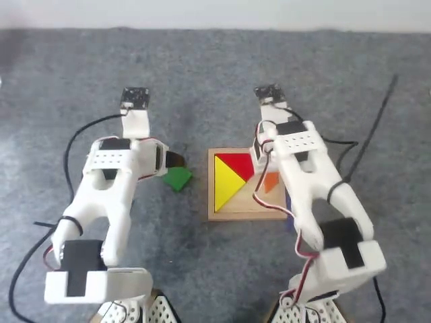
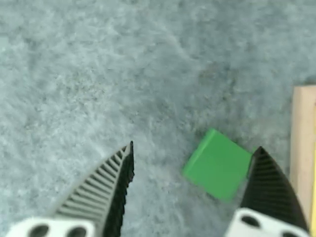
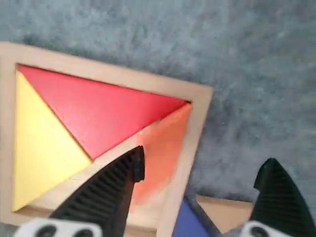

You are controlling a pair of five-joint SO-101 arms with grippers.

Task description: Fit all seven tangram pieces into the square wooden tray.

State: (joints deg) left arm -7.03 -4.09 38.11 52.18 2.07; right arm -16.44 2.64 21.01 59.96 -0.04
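Observation:
The square wooden tray (image 1: 222, 217) lies between the arms and holds a yellow triangle (image 1: 225, 182), a red triangle (image 1: 237, 163) and an orange piece (image 1: 270, 181). A green square piece (image 1: 178, 178) lies on the carpet just left of the tray. My left gripper (image 2: 195, 170) hangs open above the green piece (image 2: 217, 163), which sits nearer its right finger. My right gripper (image 3: 200, 170) is open over the tray's right rim (image 3: 197, 123), above the orange piece (image 3: 160, 150). A blue piece (image 3: 188, 223) shows beside the tray (image 3: 10, 49).
Grey carpet covers the whole table. Black cables trail along both arms, one at the far right (image 1: 377, 114). The tray's edge (image 2: 302, 143) shows beside the green piece in the left wrist view.

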